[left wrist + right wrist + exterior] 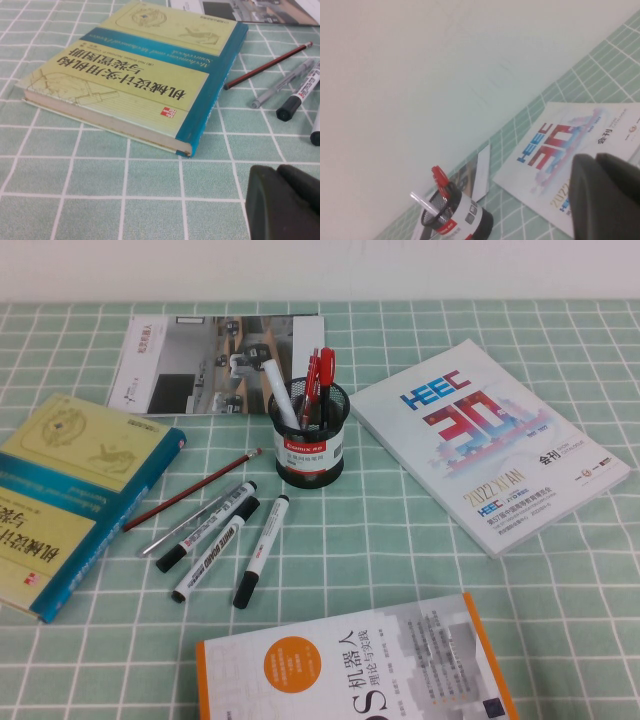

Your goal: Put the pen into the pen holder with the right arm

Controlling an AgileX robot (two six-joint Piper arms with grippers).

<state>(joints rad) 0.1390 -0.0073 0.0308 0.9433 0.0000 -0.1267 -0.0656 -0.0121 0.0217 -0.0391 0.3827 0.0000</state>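
Observation:
The pen (263,548), a white marker with a black cap and fine print, lies on the green checked cloth in front of the pen holder (311,447). It is the rightmost of three markers. The black mesh holder stands upright and holds a white marker (277,392) and red pens (320,375); it also shows in the right wrist view (457,220). My right gripper (595,158) is shut and empty, raised in front of the white HEEC magazine. My left gripper (278,171) is shut and empty, low over the cloth near the yellow-green book. Neither arm shows in the high view.
A bold-lettered marker (217,548), another marker (207,526), a grey pen (190,522) and a red pencil (190,490) lie left of the pen. A yellow-green book (70,490), a brochure (215,360), the HEEC magazine (490,440) and an orange-edged book (360,670) ring the holder.

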